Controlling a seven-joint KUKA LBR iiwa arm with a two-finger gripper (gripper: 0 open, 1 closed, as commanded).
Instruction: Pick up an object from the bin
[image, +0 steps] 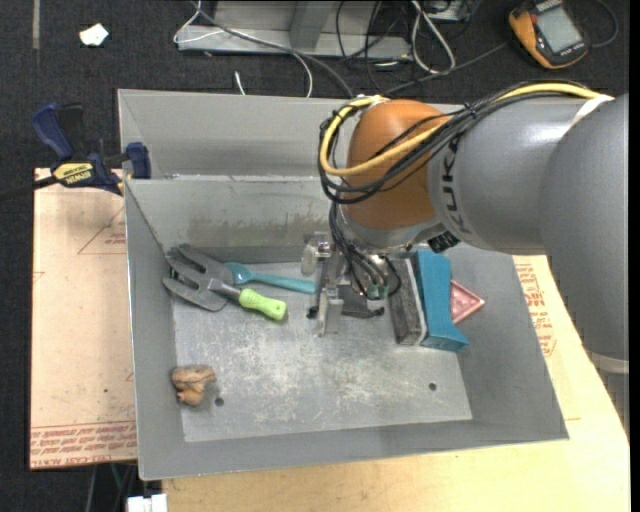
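Note:
My gripper (333, 305) hangs low over the middle of the bin, open, with nothing between its fingers. A teal spoon-like tool (262, 279) lies just to its left, its handle end reaching almost to the left finger (319, 300). Beside the spoon lies a grey tool with a green handle (262, 304), its grey head (196, 279) toward the bin's left wall. To the right of the gripper a dark grey block (404, 312) lies against a blue box (438, 299).
A pink triangular piece (466, 302) sits against the blue box on the right slope. A small tan lump (191, 383) lies at the front left of the bin. The arm and its orange cover overhang the bin's back right.

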